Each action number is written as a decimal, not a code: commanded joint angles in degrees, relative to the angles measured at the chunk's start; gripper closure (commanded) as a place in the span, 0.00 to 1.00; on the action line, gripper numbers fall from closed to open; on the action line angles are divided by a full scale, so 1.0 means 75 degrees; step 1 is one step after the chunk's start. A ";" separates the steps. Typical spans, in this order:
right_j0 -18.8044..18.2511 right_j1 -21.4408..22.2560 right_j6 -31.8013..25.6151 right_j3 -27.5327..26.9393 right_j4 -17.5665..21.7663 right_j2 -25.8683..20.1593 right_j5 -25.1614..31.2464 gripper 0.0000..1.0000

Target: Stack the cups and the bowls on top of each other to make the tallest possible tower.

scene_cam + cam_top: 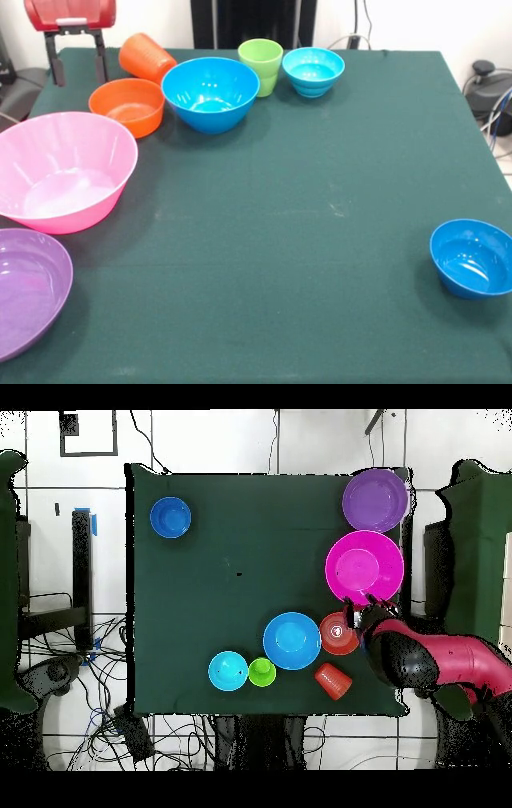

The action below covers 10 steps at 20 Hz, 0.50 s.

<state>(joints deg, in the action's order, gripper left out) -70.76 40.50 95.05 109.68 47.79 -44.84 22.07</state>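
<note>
Nothing is stacked yet, so we count no tower. Our tool [78,56] hangs spread and empty above the counter's [320,160] far corner, beside the orange cup [146,57], which lies tipped on its side. The orange bowl [128,106], blue bowl [210,92], green cup [261,66] and cyan bowl [313,70] crowd that far edge. The pink bowl [62,170] and purple bowl [26,290] sit along one side, likely bases. The dark blue bowl [473,258] stands well apart.
</note>
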 commanded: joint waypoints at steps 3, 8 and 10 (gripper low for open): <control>0.1185 0.0038 -0.0374 -0.0656 -0.0226 0.1207 0.2711 0.00; 0.1316 -0.0298 -0.0214 -0.0924 -0.0009 0.1489 0.2557 0.00; 0.1244 -0.0652 -0.0240 -0.1129 0.0139 0.1539 0.2360 0.00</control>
<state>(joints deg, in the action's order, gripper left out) -63.92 39.92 95.05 106.71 46.48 -38.34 36.30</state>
